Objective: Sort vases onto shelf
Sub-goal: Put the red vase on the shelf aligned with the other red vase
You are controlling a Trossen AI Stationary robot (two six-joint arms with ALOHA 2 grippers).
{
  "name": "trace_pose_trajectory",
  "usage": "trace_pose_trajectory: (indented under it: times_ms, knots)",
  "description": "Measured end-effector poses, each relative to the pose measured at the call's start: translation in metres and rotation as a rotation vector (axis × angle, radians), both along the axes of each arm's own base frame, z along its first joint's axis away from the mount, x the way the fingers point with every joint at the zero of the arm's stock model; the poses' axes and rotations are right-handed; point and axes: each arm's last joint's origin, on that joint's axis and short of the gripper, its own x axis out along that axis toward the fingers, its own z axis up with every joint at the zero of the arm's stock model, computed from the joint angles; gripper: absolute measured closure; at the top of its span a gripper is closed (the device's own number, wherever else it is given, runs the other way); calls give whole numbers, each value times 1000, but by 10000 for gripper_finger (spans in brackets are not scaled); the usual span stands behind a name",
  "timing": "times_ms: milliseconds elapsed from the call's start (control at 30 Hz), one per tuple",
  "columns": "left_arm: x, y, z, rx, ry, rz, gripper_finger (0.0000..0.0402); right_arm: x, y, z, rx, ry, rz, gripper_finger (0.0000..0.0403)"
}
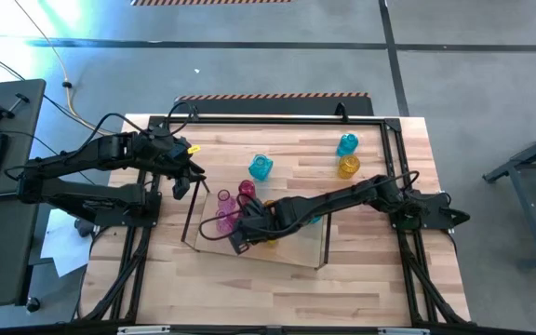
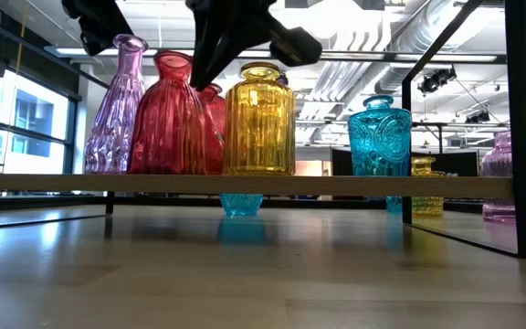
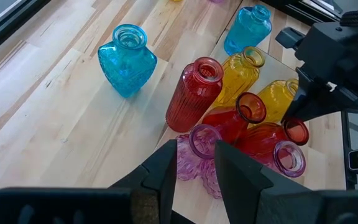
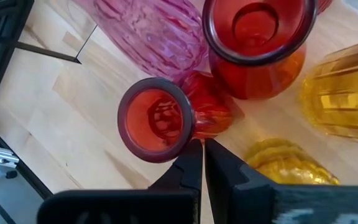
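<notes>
While the right gripper (image 4: 199, 163) sits above the shelf (image 1: 291, 253) w/ fingers pressed together, holding nothing, a red vase (image 4: 157, 118) stands just ahead of its tips, among approx. seven others. Left gripper (image 3: 194, 171), part-open and empty, hangs off the shelf's left end, a pink vase (image 3: 199, 152) beyond its fingertips.

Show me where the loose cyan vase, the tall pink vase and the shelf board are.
cyan vase (image 3: 127, 61), left wrist view, on its body.
tall pink vase (image 2: 117, 110), low view, on its body.
shelf board (image 2: 382, 185), low view, on its front edge.
</notes>
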Motion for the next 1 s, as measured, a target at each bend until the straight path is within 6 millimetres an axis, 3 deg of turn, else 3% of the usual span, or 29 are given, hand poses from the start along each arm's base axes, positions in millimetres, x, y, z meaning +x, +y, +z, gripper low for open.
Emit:
trace_pose_trajectory:
  times_ms: [300, 800, 1000]
  knots:
    - [0, 0, 0, 1, 0, 0, 303, 2, -7, 0, 2, 2, -4, 403]
    - [0, 0, 0, 7, 1, -6, 303, -2, 21, 2, 98, -30, -9, 403]
    - [0, 0, 0, 2, 0, -2, 303, 2, 21, 4, 91, -79, -24, 403]
